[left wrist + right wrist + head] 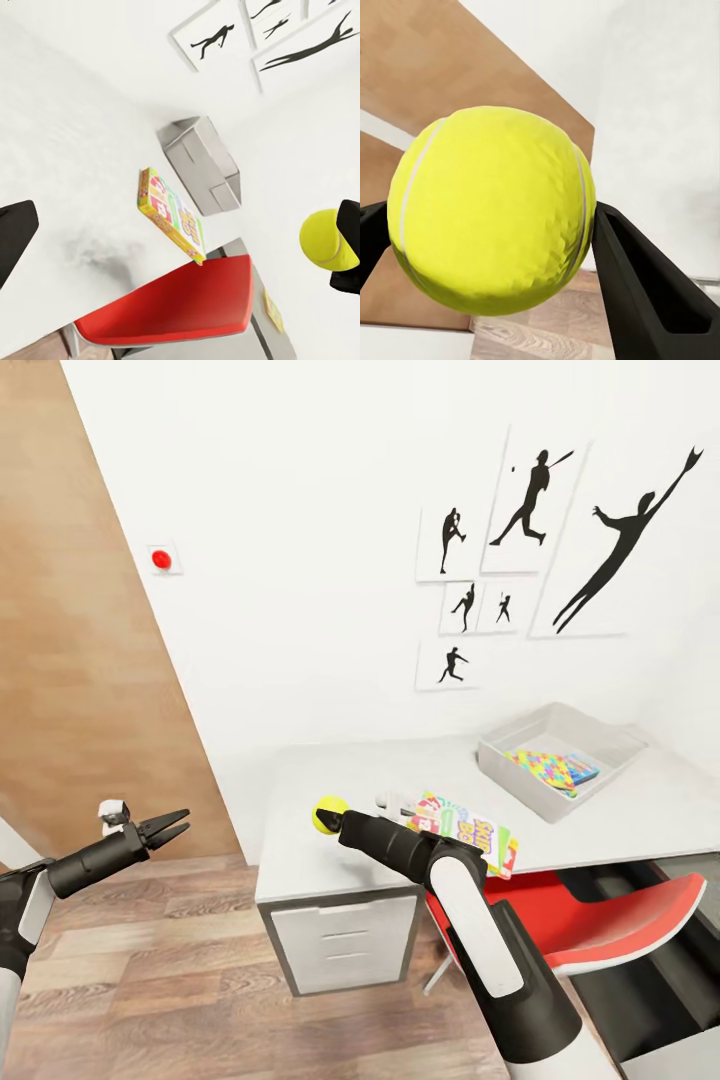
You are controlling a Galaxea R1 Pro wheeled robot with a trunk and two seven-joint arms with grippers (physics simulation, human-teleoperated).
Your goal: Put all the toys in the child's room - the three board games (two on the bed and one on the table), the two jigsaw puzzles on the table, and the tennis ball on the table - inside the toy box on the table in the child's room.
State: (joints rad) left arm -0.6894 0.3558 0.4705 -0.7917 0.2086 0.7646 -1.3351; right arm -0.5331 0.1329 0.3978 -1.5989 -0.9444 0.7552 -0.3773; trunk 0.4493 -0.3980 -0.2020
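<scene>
My right gripper (338,820) is shut on the yellow-green tennis ball (326,810) over the left part of the pale table (320,870). In the right wrist view the ball (491,217) sits between the black fingers (649,289). The Skip-Bo board game (470,838) is by the table's front edge, partly hidden behind my right arm, and lies flat in the left wrist view (171,216). The toy box (515,785) stands at the table's back right, holding colourful jigsaw puzzles (545,768) and a blue flat item (582,768). My left gripper (178,822) hangs open over the floor, left of the table.
A red-and-white chair (620,920) is tucked under the table's right part. A drawer unit (345,940) fills the table's left end. A wooden panel (80,660) stands at the left, with wood-plank floor (160,980) below. Player prints (540,540) and a red button (161,559) hang on the wall.
</scene>
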